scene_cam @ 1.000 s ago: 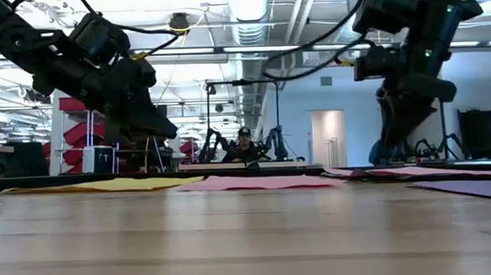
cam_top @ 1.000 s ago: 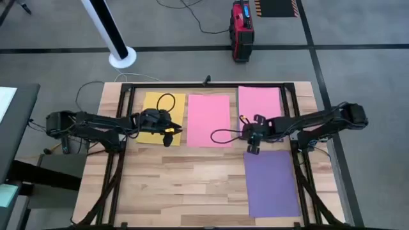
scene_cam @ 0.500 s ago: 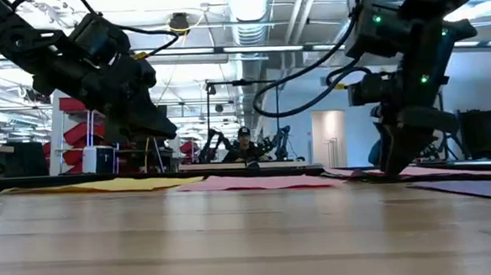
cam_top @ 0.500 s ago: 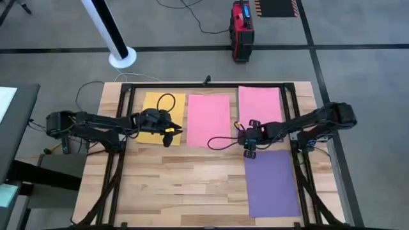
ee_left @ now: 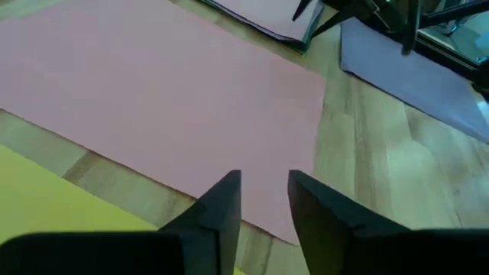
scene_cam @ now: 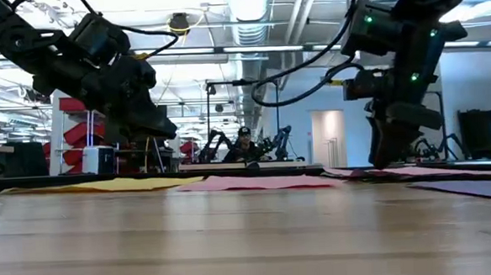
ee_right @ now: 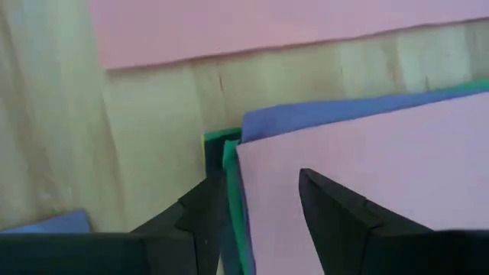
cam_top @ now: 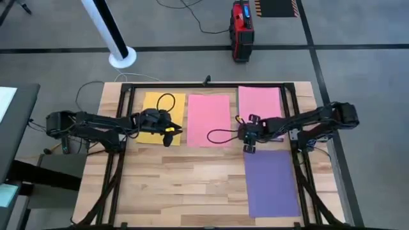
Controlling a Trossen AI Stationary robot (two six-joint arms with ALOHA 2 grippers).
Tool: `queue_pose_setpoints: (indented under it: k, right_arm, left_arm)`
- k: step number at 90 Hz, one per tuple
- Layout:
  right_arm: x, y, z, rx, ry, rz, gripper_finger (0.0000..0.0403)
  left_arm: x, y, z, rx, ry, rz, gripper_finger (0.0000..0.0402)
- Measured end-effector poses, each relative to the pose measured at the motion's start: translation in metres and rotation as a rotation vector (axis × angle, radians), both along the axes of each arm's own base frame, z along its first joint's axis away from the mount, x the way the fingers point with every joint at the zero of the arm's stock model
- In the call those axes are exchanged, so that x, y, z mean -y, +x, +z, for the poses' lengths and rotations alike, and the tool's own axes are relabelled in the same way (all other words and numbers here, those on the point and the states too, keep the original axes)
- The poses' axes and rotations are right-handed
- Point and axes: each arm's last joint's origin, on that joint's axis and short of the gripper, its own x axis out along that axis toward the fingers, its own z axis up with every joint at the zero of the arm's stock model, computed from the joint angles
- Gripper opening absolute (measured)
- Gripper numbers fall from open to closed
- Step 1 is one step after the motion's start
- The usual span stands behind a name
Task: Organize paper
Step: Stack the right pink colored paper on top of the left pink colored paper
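Sheets lie spread: yellow, pink, purple. Right gripper straddles stack corner, narrow gap; stacking remains.

Yellow paper, pink sheet, pink-topped stack, purple sheet; all flat.

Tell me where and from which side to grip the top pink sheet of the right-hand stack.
Probably its near-left corner, where the right gripper hangs open. The pink sheet lies flat on the stack, offset from the purple and green sheets' edges, so come low from the table's centre side and lift that corner's edge.
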Motion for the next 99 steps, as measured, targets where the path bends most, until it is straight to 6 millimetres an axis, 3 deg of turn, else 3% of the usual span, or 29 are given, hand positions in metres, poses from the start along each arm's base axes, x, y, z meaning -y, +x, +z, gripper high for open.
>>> queue_pose_setpoints:
  k: [43,82,99]
  right_arm:
    - [0.003,-0.009,-0.01,-0.034,0.001,-0.006,0.0121]
    - [-0.008,-0.005,-0.01,0.007,0.019,0.003,0.0138]
    - [-0.002,-0.005,-0.01,0.008,0.017,-0.012,0.0134]
  left_arm:
    - [0.0,0.0,0.0,-0.002,0.009,-0.004,0.0107]
    - [0.0,0.0,0.0,-0.002,0.01,-0.004,0.0107]
    - [0.0,0.0,0.0,-0.004,0.017,0.009,0.0107]
